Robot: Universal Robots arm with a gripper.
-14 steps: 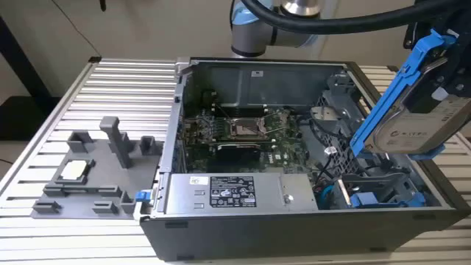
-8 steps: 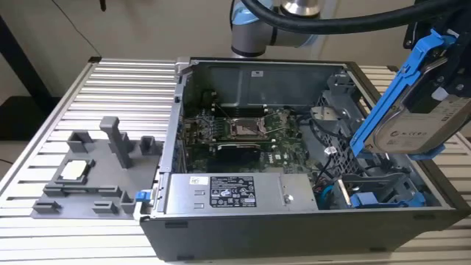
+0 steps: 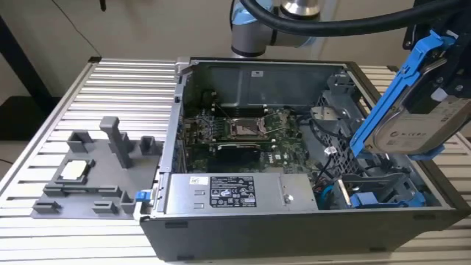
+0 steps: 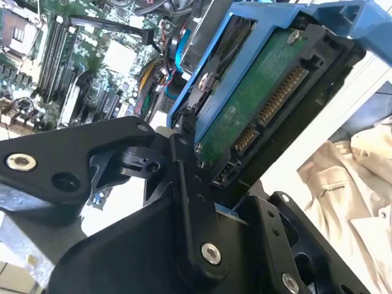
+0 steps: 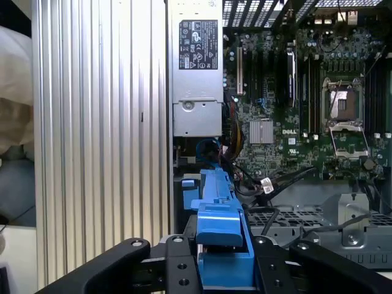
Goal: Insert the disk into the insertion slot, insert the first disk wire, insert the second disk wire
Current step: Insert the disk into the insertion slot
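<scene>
My pincer holds disk by blue frame. Disk long side tilted, nearly upright. Insertion slot lies right below it. I judge disk not in yet.

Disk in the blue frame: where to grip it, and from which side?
Likely by the blue frame at one end, approaching endwise, as the end effector holds the disk now: the rigid frame takes the squeeze, leaving the far end free to slide in.

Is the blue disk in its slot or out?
Out. The disk hangs tilted in the air, clamped by the gripper, above the open computer case, apart from the insertion slot.
</scene>
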